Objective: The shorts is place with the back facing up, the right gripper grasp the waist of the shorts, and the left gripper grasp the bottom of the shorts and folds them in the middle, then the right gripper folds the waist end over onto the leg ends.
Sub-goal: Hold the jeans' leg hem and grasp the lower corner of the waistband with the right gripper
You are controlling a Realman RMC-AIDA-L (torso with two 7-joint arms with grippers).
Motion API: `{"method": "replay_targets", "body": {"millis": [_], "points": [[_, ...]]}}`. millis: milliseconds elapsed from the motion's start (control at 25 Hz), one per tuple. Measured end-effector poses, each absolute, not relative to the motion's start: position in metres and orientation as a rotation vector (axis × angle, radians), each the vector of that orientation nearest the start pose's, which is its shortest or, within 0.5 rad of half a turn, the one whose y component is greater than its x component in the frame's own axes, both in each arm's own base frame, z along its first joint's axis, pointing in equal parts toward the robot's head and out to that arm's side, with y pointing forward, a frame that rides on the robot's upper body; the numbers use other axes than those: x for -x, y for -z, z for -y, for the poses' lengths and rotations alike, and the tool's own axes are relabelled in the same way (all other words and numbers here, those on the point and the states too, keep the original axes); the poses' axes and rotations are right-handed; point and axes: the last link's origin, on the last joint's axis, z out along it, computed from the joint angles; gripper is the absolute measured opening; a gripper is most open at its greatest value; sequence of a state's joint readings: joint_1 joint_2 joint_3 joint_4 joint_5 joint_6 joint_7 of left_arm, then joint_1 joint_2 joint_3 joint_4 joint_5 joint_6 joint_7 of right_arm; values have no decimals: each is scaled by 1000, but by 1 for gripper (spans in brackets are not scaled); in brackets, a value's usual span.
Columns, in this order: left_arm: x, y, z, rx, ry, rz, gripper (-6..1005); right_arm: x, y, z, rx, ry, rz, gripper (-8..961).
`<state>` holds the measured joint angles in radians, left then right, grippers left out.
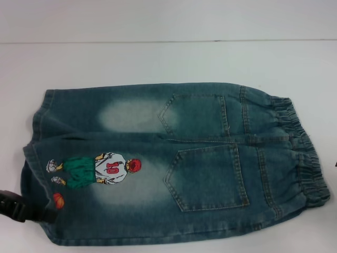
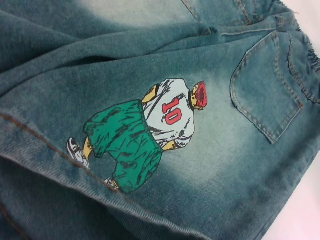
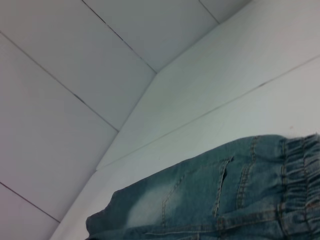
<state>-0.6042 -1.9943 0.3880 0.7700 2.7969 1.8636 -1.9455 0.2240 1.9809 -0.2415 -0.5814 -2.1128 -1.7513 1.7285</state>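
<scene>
White worktop (image 1: 158,58) wide open beyond the shorts (image 1: 210,174), which lie flat, back up, waistband (image 1: 303,153) on the right, leg hems (image 1: 32,158) left. Left claw (image 1: 16,206) at the near-left hem corner; it is shut. Right claw unseen.

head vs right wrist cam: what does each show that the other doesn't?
Only the head view: the cartoon player print numbered 10, the orange basketball print, both back patch pockets, the stitched leg hems, and the black left gripper at the near hem corner; its jaws are shut.

Only the right wrist view: the white panelled wall behind the table.

Both: the blue-green faded denim shorts lying on the white table, with the ruffled elastic waistband and a faded patch.
</scene>
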Motion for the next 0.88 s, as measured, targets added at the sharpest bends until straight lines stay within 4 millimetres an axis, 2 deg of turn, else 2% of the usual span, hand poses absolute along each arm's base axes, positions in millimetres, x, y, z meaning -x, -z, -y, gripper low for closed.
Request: {"method": "replay_targets", "body": {"millis": [320,880], "points": [[321,-53,-287,2706,-21,1593,2,-380,-63,-216,2106,-944,-1596,903],[321,-52,-289,2704,-4,1582,2,-394,-53,-208,2066,-833,-1660,901]]}}
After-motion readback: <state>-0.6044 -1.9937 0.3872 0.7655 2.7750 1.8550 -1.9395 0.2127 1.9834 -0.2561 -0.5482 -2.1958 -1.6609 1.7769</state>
